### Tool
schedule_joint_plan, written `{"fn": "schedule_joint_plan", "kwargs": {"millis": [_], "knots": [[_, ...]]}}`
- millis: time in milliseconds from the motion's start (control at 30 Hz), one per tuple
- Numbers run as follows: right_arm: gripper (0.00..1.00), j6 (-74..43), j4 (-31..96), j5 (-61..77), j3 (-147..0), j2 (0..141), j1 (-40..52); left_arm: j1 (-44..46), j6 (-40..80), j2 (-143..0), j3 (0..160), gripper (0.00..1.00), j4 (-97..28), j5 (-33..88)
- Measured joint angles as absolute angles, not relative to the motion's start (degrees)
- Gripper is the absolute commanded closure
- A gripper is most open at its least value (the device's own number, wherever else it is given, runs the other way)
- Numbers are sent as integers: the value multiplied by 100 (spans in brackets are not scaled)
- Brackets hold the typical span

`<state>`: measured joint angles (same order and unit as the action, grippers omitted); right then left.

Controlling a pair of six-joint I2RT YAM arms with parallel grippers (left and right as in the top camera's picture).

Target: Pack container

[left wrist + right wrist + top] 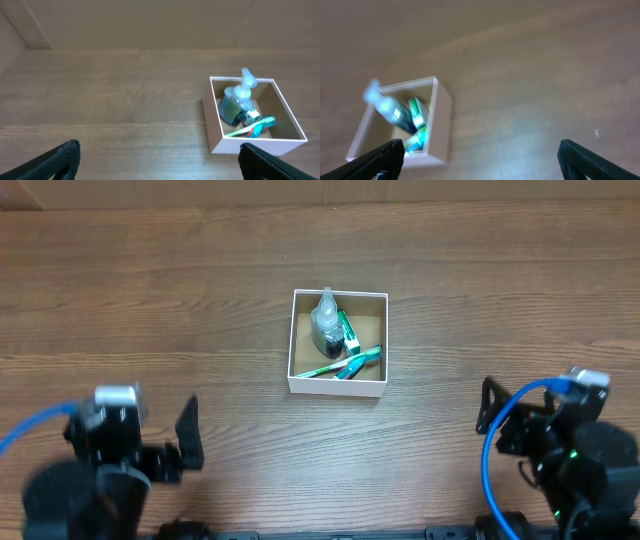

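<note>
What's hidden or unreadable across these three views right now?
- Right wrist: motion blur; bottle label unreadable, toothbrush smeared.
- Overhead: contents too small; the bottle hides part of the green tube and the container floor.
- Left wrist: left end effector fingers cut off by the bottom edge.

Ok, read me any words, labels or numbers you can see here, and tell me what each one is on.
No text can be read.
The clear plastic bottle: its dark label is too small and blurred.
The green and white tube: markings too blurred.
The small square white cardboard box: no print visible.
</note>
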<state>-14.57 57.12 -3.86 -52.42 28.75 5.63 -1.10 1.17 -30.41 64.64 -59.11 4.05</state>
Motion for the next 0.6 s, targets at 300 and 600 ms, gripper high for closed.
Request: {"fn": "schedule_joint_plan", "kwargs": {"millis": [300,600], "knots": [[0,-1479,5808,-386,-4932,2753,563,-110,117,-1693,5804,0,-7207,405],[0,-1479,5804,-403,-4928,2727,563,-110,117,-1693,5800,0,-7207,405]]}}
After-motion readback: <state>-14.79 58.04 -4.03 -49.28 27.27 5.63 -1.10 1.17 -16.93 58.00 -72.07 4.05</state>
